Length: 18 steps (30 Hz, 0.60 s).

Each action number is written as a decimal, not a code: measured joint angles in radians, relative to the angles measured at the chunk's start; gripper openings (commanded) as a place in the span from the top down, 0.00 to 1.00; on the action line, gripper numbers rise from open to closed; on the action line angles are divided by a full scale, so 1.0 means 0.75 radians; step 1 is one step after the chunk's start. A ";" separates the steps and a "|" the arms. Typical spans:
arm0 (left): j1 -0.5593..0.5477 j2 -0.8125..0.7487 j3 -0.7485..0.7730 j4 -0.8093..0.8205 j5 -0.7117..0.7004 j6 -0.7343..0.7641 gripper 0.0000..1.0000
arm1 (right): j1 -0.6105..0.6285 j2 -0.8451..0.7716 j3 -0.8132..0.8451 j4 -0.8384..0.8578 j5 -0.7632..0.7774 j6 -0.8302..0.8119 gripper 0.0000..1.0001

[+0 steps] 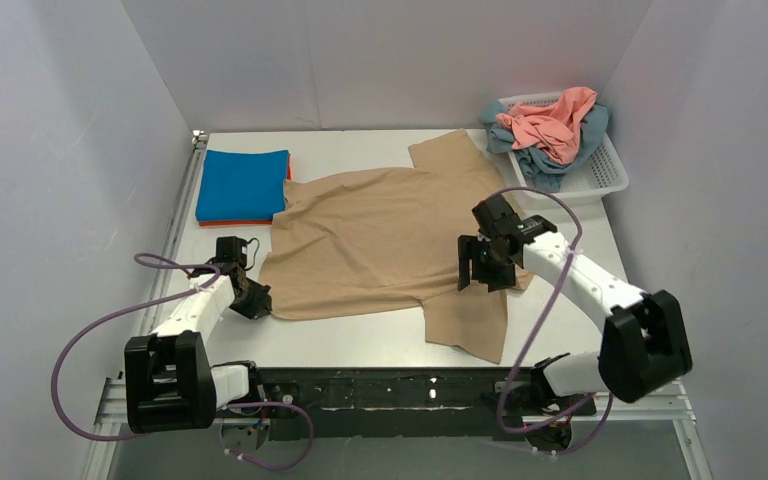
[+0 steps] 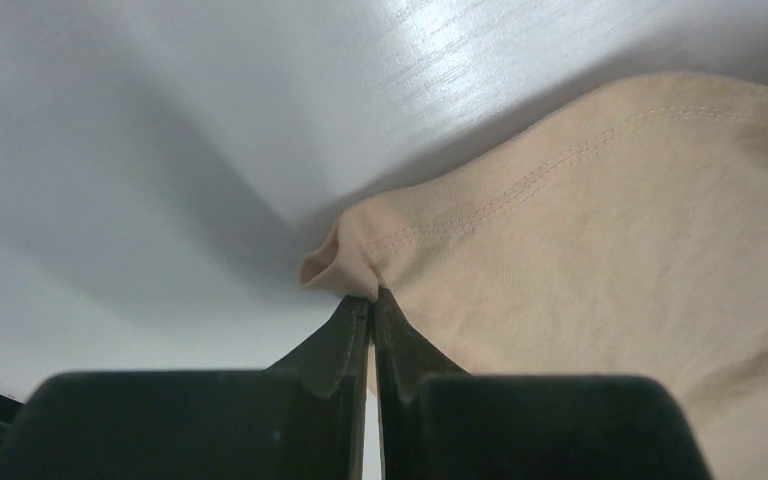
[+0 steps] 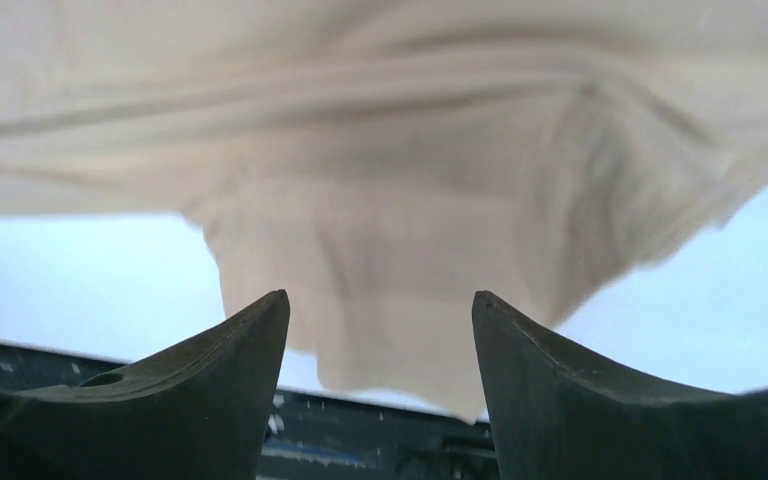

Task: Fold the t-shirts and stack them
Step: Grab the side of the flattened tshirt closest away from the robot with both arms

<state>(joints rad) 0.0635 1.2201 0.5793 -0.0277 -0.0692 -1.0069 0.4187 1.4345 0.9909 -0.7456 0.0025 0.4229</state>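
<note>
The tan-beige t-shirt (image 1: 390,235) lies spread across the middle of the table, one sleeve toward the front edge. My left gripper (image 1: 260,303) is shut on its near left hem corner (image 2: 345,262). My right gripper (image 1: 482,268) is open above the shirt's right side, and the near sleeve (image 3: 400,290) lies under its jaws. The bright blue t-shirt (image 1: 243,184) lies folded on the orange-red one (image 1: 232,222) at the back left. The salmon-pink t-shirt (image 1: 556,122) and the dusty teal-blue one (image 1: 550,163) lie crumpled in the basket.
The white lattice basket (image 1: 608,176) stands at the back right corner. White walls close in the table on three sides. A black rail (image 1: 400,388) runs along the front edge between the arm bases.
</note>
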 measured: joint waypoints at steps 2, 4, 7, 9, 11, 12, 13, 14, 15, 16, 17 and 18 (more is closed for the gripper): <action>0.000 -0.027 -0.017 -0.001 0.006 -0.006 1.00 | 0.101 -0.136 -0.065 -0.060 0.039 0.082 0.26; 0.000 -0.052 -0.032 -0.008 0.009 -0.014 1.00 | 0.162 -0.234 -0.128 -0.122 0.064 0.172 0.27; 0.000 -0.091 -0.053 -0.023 0.013 -0.023 1.00 | 0.243 -0.334 -0.225 -0.225 0.067 0.312 0.27; 0.000 -0.105 -0.060 -0.034 0.014 -0.026 1.00 | 0.281 -0.350 -0.287 -0.267 0.062 0.386 0.27; 0.000 -0.115 -0.066 -0.037 0.015 -0.032 1.00 | 0.293 -0.340 -0.360 -0.267 0.057 0.442 0.29; 0.000 -0.117 -0.068 -0.040 0.015 -0.034 1.00 | 0.293 -0.325 -0.389 -0.266 0.057 0.462 0.30; 0.000 -0.120 -0.069 -0.041 0.015 -0.035 1.00 | 0.292 -0.298 -0.412 -0.257 0.054 0.479 0.30; 0.000 -0.120 -0.069 -0.042 0.015 -0.035 1.00 | 0.292 -0.271 -0.422 -0.248 0.050 0.490 0.31; 0.000 -0.120 -0.069 -0.043 0.015 -0.035 1.00 | 0.292 -0.230 -0.429 -0.229 0.043 0.501 0.31; 0.000 -0.120 -0.069 -0.043 0.016 -0.035 1.00 | 0.293 -0.185 -0.430 -0.209 0.037 0.512 0.32; 0.000 -0.120 -0.069 -0.043 0.016 -0.035 1.00 | 0.295 -0.144 -0.430 -0.187 0.034 0.520 0.32; 0.000 -0.120 -0.069 -0.044 0.016 -0.035 1.00 | 0.297 -0.115 -0.429 -0.174 0.028 0.524 0.32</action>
<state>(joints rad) 0.0635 1.1301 0.5278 -0.0605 -0.0570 -1.0332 0.6415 1.3483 0.6693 -0.8764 0.0238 0.8162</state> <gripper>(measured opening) 0.014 0.688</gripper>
